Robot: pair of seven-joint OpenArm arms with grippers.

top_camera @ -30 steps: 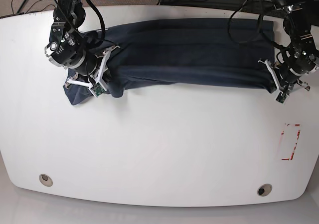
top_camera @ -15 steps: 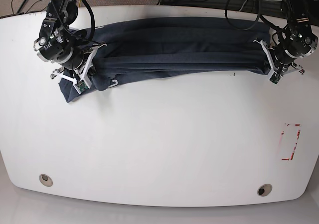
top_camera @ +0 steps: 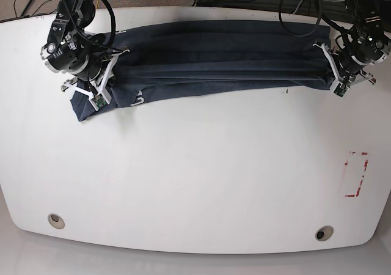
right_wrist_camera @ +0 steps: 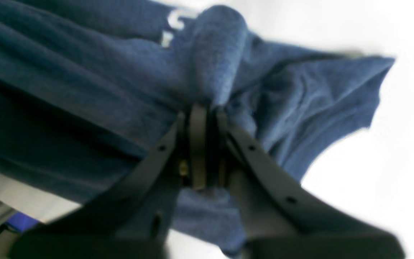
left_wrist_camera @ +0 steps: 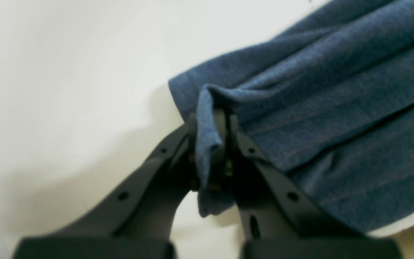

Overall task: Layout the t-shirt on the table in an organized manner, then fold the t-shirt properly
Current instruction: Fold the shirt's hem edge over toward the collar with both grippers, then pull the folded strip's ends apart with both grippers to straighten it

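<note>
The dark blue t-shirt [top_camera: 220,55] lies as a long folded band across the far side of the white table [top_camera: 195,177], pulled taut between both arms. My left gripper [top_camera: 335,70], on the base view's right, is shut on the t-shirt's [left_wrist_camera: 318,90] edge; the left wrist view shows its black fingers [left_wrist_camera: 212,118] pinching a fold. My right gripper [top_camera: 101,79] holds the other end, where a sleeve hangs out. In the blurred right wrist view its fingers [right_wrist_camera: 203,111] stand close together with bunched t-shirt [right_wrist_camera: 84,82] cloth at their tips.
A small red-outlined rectangle [top_camera: 356,174] marks the table's right side. Two round grommet holes [top_camera: 56,220] [top_camera: 324,233] sit near the front edge. Cables and floor lie beyond the far edge, just behind the shirt.
Both grippers have moved toward the far edge and apart, carrying the shirt with them. The sagging band has straightened and now lies flatter and farther back.
</note>
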